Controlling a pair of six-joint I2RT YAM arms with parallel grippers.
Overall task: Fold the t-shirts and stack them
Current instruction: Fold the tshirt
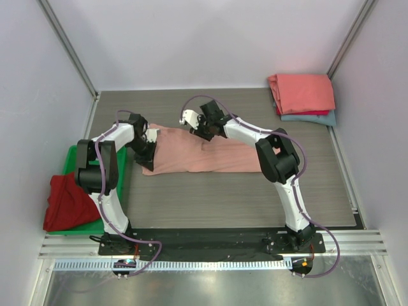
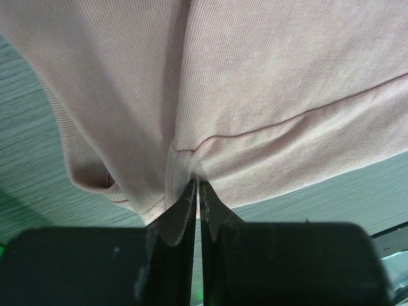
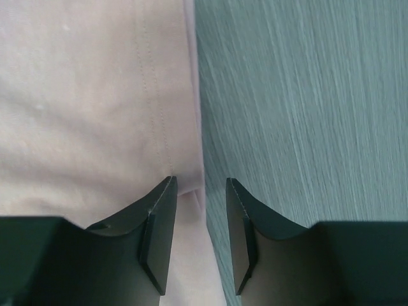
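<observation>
The left gripper point(image 2: 197, 183) is clenched on the dusty-pink t-shirt point(image 2: 255, 95), its jaws pressed together on a bunched bit of hemmed edge at the shirt's left end. The right gripper point(image 3: 201, 180) is released: its jaws stand apart with nothing between them. One finger is over the pink cloth beside a stitched hem and the other over bare table, the gap lying along the shirt's edge.

Four shirts can be counted with certainty. The one pink shirt point(image 1: 204, 153) lies in the middle of the table point(image 1: 223, 197), folded into a long band running left to right between the two grippers, with the right gripper point(image 1: 196, 127) at its far edge and the left gripper point(image 1: 148, 148) at its left end. In the far right corner is a single stack, well apart from the pink shirt. A folded coral-red t-shirt point(image 1: 303, 92) is on top and a blue-grey t-shirt point(image 1: 315, 119) at the bottom. A thin, darker red edge shows between them, and I cannot tell whether that is a separate garment. One dark red t-shirt point(image 1: 67, 201) lies crumpled at the left.

There is one container, a green tray point(image 1: 70, 159) at the table's left edge. It holds the dark red shirt, which hangs over its near left corner, and the left arm reaches across above it, hiding part of it.
</observation>
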